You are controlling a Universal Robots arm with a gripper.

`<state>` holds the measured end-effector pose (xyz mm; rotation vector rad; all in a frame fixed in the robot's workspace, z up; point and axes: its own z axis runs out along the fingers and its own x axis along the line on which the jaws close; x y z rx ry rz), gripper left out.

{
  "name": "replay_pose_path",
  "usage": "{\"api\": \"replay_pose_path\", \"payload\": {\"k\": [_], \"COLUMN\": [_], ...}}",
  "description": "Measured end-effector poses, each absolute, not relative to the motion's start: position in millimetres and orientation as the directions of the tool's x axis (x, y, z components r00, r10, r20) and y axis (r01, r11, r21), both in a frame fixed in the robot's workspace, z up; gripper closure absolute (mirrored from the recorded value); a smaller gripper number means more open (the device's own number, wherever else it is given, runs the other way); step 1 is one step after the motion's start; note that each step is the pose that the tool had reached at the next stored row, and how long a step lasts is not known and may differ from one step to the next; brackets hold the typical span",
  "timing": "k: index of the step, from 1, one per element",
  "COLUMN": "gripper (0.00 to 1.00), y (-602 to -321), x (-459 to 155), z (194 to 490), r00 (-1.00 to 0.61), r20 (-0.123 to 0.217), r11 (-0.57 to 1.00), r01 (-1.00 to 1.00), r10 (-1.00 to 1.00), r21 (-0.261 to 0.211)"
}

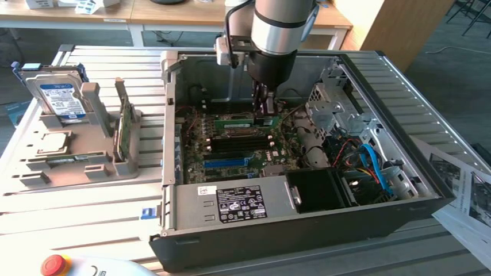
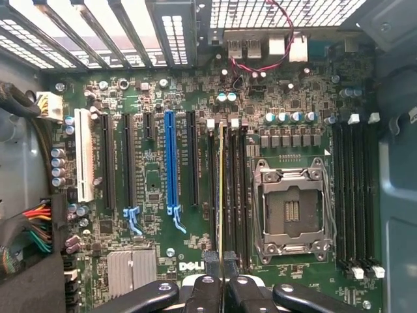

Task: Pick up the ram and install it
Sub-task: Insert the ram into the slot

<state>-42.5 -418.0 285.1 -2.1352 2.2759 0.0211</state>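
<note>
My gripper (image 1: 265, 113) reaches down into the open computer case (image 1: 429, 190) and is shut on the ram (image 1: 234, 122), a narrow green stick held by one end just above the motherboard (image 1: 222, 164). In the wrist view the ram (image 2: 219, 189) shows edge-on as a thin line running away from the gripper (image 2: 221, 262). It lies along the black memory slots (image 2: 231, 195) beside the empty processor socket (image 2: 290, 208). I cannot tell whether the stick touches a slot.
A second bank of black slots (image 2: 355, 195) lies past the socket, and a long blue slot (image 2: 171, 163) on its other side. The power supply (image 1: 230, 204) and cables (image 1: 372, 164) crowd the case. On the exterior view's left, a grey fixture (image 1: 77, 167) holds a hard drive (image 1: 57, 98) and an upright green card (image 1: 124, 129).
</note>
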Motion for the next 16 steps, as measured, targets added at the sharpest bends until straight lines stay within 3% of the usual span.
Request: {"api": "replay_pose_path", "payload": {"k": [16], "gripper": [0.88], "y": [-418], "x": [-43], "z": [272], "r00": [-0.065], "r20": [-0.024], "r11": [0.065], "r01": [-0.998], "r10": [-0.998], "r21": [-0.004]}}
